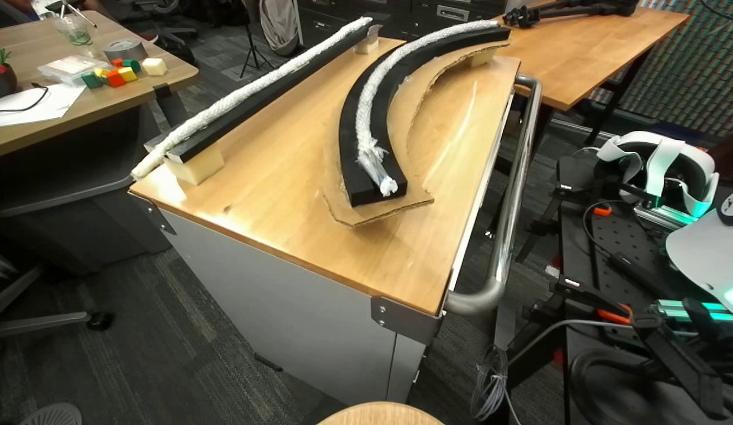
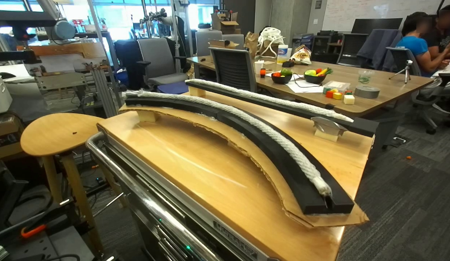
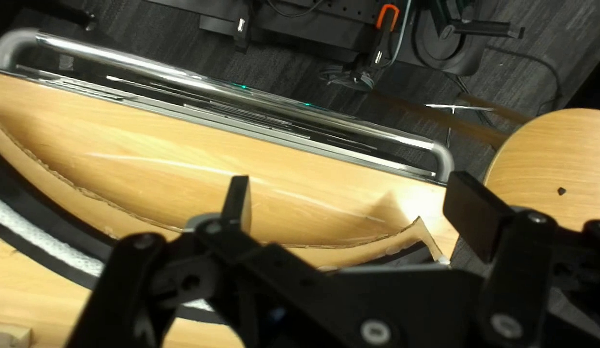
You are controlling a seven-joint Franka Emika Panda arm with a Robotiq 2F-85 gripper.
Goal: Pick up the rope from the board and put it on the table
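The hand [image 3: 356, 208] is released: its 2 jaws stand wide apart. Lower than the hand, the curved white rope [image 3: 43, 241] lies lengthwise along the curved black board [image 3: 48, 212]; in the wrist view the hand covers part of both. The board rests on cardboard [image 3: 87, 208], below the hand and raised over the tabletop [image 3: 135, 188]. In both exterior views, a straight white rope [image 1: 242, 96] lies on a straight black rail [image 1: 236, 115]; its place relative to the hand cannot be determined.
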